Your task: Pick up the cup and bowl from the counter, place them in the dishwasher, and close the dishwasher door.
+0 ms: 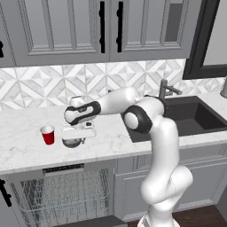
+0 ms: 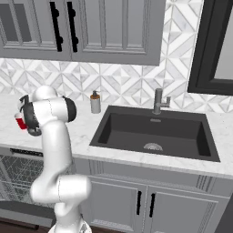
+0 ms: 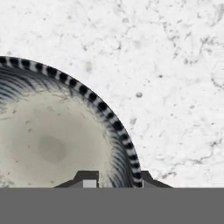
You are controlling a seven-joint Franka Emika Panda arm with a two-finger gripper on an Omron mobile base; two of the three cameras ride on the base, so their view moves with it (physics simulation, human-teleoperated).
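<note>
We are hanging the gripper (image 1: 76, 135) straight down over the bowl (image 1: 72, 142), fingertips (image 3: 89, 178) straddling its rim: one tip is sitting inside the wall, the other outside it over bare counter (image 3: 175, 65). The jaws are standing apart, one to each side of the striped rim; whether they are pressing on it yet we cannot tell.

Beyond the outer jaw we are seeing open marble running to the backsplash (image 1: 88, 82). The cup (image 1: 48, 135) is standing upright just beside the bowl, on the side away from the sink (image 1: 195, 117), not touching it. The counter's front edge is lying near the bowl, on the robot's side of the jaws.

Directly below that edge the dishwasher (image 1: 62, 195) is standing open, its dishwasher door (image 1: 93, 221) dropped low at the frame bottom. We are finding its wire rack (image 1: 66, 197) bare. The bowl's pale inside is holding nothing, and the sink basin, well apart past the arm's elbow, is likewise holding nothing.

A soap bottle (image 2: 95, 102) is standing by the sink's back left corner.
</note>
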